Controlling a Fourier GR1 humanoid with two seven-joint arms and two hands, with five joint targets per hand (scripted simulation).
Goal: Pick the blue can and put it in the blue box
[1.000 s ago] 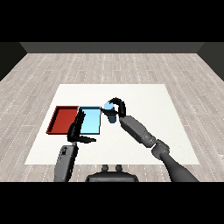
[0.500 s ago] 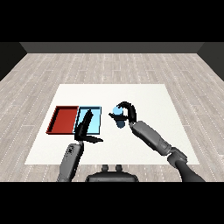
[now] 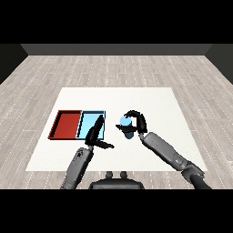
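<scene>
On the white bench [image 3: 150, 98] a red tray [image 3: 67, 124] lies at the left, touching the light blue tray [image 3: 89, 122] beside it. The left hand [image 3: 94, 135] reaches over the blue tray's near right corner, fingers straight and thumb spread, holding nothing. Further right, just beside the blue tray but apart from it, the right hand [image 3: 137, 124] curls round the blue can [image 3: 126, 125], which sits between thumb and fingers on the hand's left side.

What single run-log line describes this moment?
right robot hand: curled round blue can | left robot hand: open | blue tray: no can inside
</scene>
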